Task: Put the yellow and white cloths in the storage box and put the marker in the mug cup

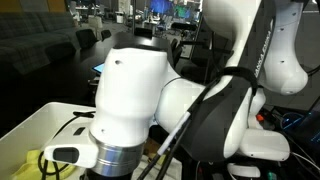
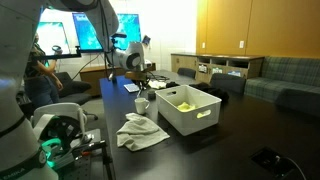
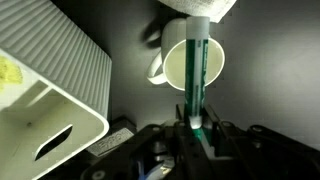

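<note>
In the wrist view my gripper (image 3: pixel 196 120) is shut on the lower end of the teal-green marker (image 3: pixel 197 80). The marker points away from the gripper, across the mouth of the white mug cup (image 3: pixel 175 62) standing on the dark table. The storage box (image 3: pixel 70 75) lies left of the mug, with the yellow cloth (image 3: pixel 9 70) inside it. In an exterior view the gripper (image 2: pixel 141 80) hangs just above the mug (image 2: pixel 142 105). The white cloth (image 2: pixel 141 132) lies crumpled on the table beside the storage box (image 2: pixel 195 118), which holds the yellow cloth (image 2: pixel 184 100).
The arm's white body (image 1: pixel 130 95) fills most of an exterior view and hides the mug there; the box's rim (image 1: pixel 30 122) and a bit of yellow cloth (image 1: pixel 25 165) show at the lower left. My own base (image 2: pixel 55 135) stands at the table's near corner.
</note>
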Robot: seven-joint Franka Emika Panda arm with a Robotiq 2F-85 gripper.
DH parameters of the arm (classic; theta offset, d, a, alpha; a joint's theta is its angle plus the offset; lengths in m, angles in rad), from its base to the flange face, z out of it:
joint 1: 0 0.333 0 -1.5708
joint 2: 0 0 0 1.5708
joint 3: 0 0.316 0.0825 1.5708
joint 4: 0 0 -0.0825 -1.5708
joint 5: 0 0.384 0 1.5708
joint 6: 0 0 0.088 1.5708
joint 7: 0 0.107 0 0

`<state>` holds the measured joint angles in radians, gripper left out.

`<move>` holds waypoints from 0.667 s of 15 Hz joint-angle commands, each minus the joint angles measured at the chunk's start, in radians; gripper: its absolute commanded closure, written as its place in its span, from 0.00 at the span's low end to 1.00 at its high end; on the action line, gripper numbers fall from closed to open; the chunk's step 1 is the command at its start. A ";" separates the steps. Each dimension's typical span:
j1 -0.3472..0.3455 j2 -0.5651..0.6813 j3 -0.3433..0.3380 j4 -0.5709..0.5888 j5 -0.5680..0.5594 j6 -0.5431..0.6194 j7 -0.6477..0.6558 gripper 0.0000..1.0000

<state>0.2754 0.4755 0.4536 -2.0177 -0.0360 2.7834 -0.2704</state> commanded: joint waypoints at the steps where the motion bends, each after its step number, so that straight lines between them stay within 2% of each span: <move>1: -0.006 0.039 0.022 0.033 0.033 0.046 -0.029 0.89; 7: 0.029 0.086 0.002 0.055 0.011 0.157 0.021 0.89; 10: 0.034 0.100 0.009 0.067 0.012 0.166 0.034 0.89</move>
<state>0.2948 0.5510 0.4597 -1.9858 -0.0294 2.9203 -0.2569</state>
